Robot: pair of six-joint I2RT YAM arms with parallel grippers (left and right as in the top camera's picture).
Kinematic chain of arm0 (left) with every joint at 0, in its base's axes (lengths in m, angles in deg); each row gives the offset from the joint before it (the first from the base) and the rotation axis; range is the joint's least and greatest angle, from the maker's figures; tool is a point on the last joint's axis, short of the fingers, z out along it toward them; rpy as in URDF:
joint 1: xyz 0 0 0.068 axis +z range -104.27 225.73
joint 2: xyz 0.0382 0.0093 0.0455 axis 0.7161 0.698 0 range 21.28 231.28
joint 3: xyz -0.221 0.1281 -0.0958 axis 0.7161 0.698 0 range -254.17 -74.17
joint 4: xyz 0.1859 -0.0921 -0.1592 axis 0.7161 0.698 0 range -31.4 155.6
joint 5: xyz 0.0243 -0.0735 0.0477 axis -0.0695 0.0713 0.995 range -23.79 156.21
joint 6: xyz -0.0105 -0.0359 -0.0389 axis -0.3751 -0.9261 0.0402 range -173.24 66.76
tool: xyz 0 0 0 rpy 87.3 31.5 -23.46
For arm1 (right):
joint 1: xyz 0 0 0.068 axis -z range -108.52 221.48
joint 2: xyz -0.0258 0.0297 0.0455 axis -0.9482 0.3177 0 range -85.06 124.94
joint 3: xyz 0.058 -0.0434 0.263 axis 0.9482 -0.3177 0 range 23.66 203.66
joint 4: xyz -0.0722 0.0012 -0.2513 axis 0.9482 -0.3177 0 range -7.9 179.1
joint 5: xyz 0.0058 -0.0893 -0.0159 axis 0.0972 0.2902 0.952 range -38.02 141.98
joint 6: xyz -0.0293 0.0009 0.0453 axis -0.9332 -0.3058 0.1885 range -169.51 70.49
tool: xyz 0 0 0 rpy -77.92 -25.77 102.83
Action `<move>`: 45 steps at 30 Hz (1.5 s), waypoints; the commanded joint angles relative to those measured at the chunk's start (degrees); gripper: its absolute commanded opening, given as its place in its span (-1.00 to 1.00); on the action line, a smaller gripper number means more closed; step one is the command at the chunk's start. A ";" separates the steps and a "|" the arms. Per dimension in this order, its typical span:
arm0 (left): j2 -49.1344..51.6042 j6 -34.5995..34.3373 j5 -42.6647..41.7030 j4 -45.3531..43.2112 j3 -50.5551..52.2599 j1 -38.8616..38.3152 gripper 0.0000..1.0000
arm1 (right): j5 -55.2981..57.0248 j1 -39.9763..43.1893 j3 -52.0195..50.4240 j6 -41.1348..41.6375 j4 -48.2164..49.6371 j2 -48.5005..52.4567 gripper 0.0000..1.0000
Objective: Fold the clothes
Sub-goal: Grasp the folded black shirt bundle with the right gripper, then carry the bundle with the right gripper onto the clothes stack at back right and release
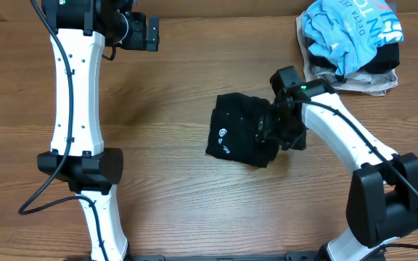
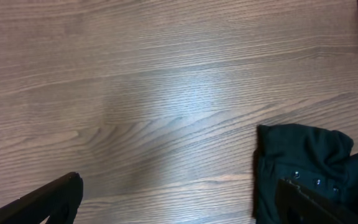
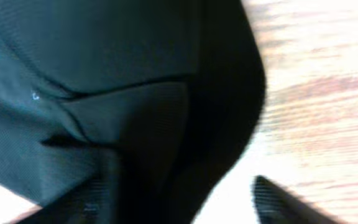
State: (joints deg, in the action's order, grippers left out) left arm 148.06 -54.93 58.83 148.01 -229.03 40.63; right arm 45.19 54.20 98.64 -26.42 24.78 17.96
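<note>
Surface: a brown wood-grain table, evenly lit; nothing of the room is seen beyond it. The black shirt is found near the table's middle, folded to a compact bundle, white logo up. At the far right corner a light blue tee is heaped on a beige garment, well apart from the shirt. The right gripper is set at the bundle's right edge, jaws apart, one finger over fabric, one over wood. The left gripper is held wide open over bare wood, far left.
</note>
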 commanded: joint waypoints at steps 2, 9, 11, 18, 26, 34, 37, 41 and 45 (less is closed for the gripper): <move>0.57 1.95 0.52 -0.72 0.11 0.26 0.99 | -2.78 0.22 0.39 -1.01 0.79 -1.79 0.86; 0.57 1.95 0.50 -1.14 0.11 0.26 1.00 | -8.63 4.85 -0.72 -6.03 7.02 -1.73 1.00; 0.57 1.92 0.48 -1.16 0.11 0.26 1.00 | -11.52 5.42 -3.54 -6.62 12.02 0.24 1.00; 0.57 1.92 0.48 -0.90 0.11 0.26 0.99 | -13.33 5.46 -8.70 -6.38 19.10 3.82 1.00; 0.59 1.92 0.48 -0.72 0.11 0.22 1.00 | -20.79 5.40 -17.73 -6.43 31.50 4.33 0.61; 0.61 1.90 0.48 -0.48 0.11 0.20 1.00 | -23.39 5.57 -18.64 -12.31 38.27 4.31 -0.92; 0.59 1.86 0.33 0.00 0.11 0.20 1.00 | -25.16 6.69 -15.96 -12.52 36.54 3.50 -0.92; 0.61 1.66 0.28 0.11 0.11 0.15 1.00 | -31.71 8.90 -9.92 -12.46 34.56 0.57 -0.92; 0.61 1.70 0.33 0.11 0.11 0.15 1.00 | -33.83 10.51 -2.40 -9.92 33.29 -2.51 -0.92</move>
State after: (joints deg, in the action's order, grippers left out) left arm 148.06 -54.32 58.99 147.96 -229.03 40.63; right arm 15.75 63.33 89.66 -37.68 57.59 20.41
